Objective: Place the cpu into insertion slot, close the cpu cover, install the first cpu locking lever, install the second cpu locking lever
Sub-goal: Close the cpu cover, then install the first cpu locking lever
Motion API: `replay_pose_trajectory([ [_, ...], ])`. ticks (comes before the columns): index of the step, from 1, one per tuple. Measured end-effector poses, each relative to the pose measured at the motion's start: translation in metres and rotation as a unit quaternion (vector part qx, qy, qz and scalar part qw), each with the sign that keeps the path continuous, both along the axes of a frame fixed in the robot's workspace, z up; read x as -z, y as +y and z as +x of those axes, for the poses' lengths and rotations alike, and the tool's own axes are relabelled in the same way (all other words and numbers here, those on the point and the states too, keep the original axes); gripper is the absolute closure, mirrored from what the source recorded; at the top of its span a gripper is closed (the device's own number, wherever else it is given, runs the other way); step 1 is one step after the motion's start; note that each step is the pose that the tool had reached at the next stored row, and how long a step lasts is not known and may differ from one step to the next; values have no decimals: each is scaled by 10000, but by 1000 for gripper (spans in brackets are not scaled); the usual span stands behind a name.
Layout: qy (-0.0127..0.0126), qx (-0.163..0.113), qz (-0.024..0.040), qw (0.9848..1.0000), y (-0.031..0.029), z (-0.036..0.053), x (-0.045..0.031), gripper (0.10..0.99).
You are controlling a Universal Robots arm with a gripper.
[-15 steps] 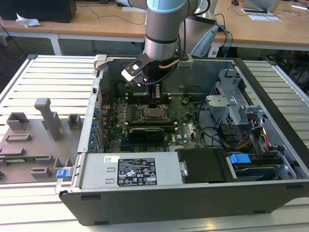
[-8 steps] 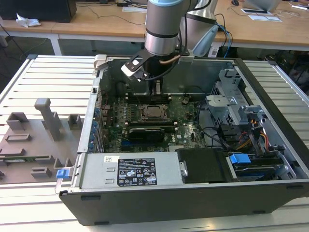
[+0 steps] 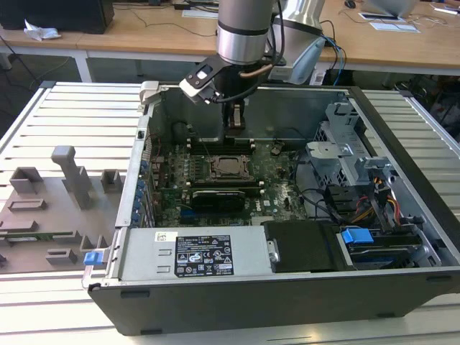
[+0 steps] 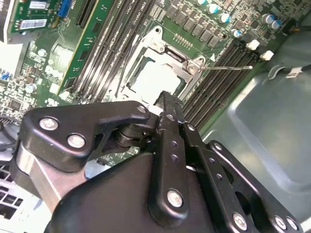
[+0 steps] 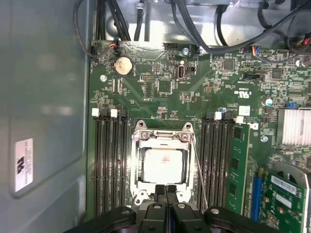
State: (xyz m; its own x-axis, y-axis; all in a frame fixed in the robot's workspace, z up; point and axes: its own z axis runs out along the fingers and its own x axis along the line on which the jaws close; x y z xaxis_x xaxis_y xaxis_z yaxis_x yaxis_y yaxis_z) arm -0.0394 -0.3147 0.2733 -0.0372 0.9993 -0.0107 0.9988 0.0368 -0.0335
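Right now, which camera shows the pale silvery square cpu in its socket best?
The first wrist view: it looks straight down on the whole pale silvery square cpu. The second wrist view shows it at a slant, its near edge hidden by the black gripper. The exterior view shows it from afar, below the gripper.

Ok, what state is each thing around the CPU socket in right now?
cpu cover: closed.
cpu: seated beneath it.
locking lever: angled outward, looks unlatched.
gripper: shut, empty, in the air above the socket.
computer case: side open.
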Motion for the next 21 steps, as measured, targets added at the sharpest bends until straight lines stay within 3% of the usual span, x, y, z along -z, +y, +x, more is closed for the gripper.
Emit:
replay_pose_trajectory([
  [16,0,-21,1,10000,0,0,-15,980],
  [21,0,-417,0,9991,0,0,-15,980],
])
